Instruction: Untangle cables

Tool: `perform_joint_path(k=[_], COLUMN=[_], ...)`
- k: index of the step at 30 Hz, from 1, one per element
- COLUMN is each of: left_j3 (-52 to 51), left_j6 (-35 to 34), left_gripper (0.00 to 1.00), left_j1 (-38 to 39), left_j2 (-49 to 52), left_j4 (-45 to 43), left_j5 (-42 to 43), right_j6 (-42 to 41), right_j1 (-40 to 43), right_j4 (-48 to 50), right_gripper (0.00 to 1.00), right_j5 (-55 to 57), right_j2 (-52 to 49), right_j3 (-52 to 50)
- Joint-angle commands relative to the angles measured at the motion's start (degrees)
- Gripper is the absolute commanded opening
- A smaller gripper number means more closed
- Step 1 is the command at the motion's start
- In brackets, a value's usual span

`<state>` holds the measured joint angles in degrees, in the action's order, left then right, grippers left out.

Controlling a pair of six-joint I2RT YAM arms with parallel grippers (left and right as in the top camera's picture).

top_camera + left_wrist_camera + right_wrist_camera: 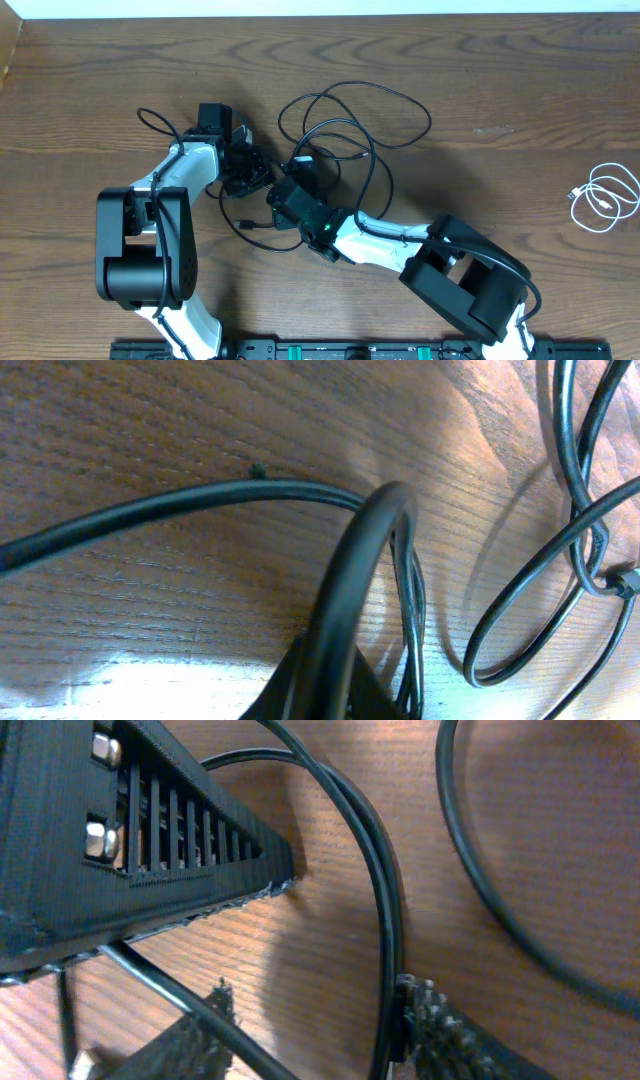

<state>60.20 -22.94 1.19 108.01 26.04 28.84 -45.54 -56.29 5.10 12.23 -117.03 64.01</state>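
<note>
Brown wood table [500,90]; black cables [350,130] tangled centre, white cable [605,197] apart; left gripper [245,168] shut, right gripper [302,165] half open.

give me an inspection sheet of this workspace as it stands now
surface: brown wooden table, bare grain showing
job's things: black cables in overlapping loops mid-table; white cable coiled on its own at the right edge
clutter: nothing seen
grippers: left gripper and right gripper both low at the black tangle; left shut, right half open
cables: a black wiring lead loops off the left arm
surroundings: pale strip along the far edge; black rail at the near edge
</note>
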Motion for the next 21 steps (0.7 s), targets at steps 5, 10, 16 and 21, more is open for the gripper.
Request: perform_joint_path(k=[5, 10, 16, 21], left_j3=[-0.4, -0.4, -0.4, -0.4], left_j6=[-0.3, -0.3, -0.3, -0.3], left_gripper=[0.08, 0.08, 0.08, 0.08], left_j1=[0.0, 0.0, 0.0, 0.0], left_j2=[2.5, 2.5, 2.5, 2.4], left_j4=[0.6, 0.6, 0.6, 0.6], left_j5=[-1.9, -1.9, -1.9, -1.8], right_j6=[4.7, 5.0, 5.6, 5.6], right_j1=[0.2, 0.2, 0.2, 0.3], right_j4=[-2.2, -2.9, -3.6, -3.7], right_gripper=[0.39, 0.22, 0.01, 0.01], right_j5=[4.2, 4.2, 4.2, 4.2], right_j2=[-3.3, -3.8, -3.9, -3.9], right_j3=[-1.8, -1.8, -1.8, -1.8])
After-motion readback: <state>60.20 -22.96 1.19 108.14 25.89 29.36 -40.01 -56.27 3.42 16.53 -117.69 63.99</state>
